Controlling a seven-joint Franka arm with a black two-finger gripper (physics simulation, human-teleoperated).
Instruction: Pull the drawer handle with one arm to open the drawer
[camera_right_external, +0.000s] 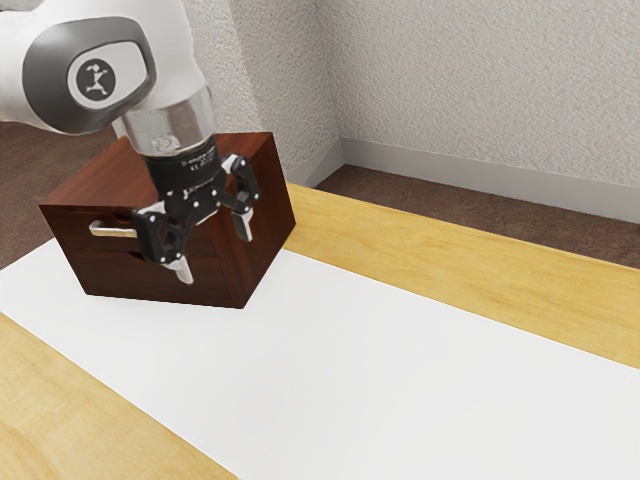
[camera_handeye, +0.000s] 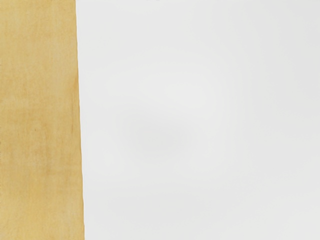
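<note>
A dark brown wooden drawer box (camera_right_external: 255, 215) stands on the white mat (camera_right_external: 340, 370) at the exterior view's left. Its pale metal handle (camera_right_external: 108, 229) juts from the front face toward the exterior view's left. My black gripper (camera_right_external: 213, 248) hangs in front of the box, to the right of the handle, fingers spread open and pointing down with nothing between them. The arm hides part of the box's top and front. The wrist view looks down on the white mat (camera_handeye: 200, 120) and a strip of wooden table (camera_handeye: 37, 120).
The wooden table (camera_right_external: 480, 270) extends beyond the mat toward the exterior view's right and front. A textured wall (camera_right_external: 480, 80) with a baseboard runs behind it, and brown floor lies below.
</note>
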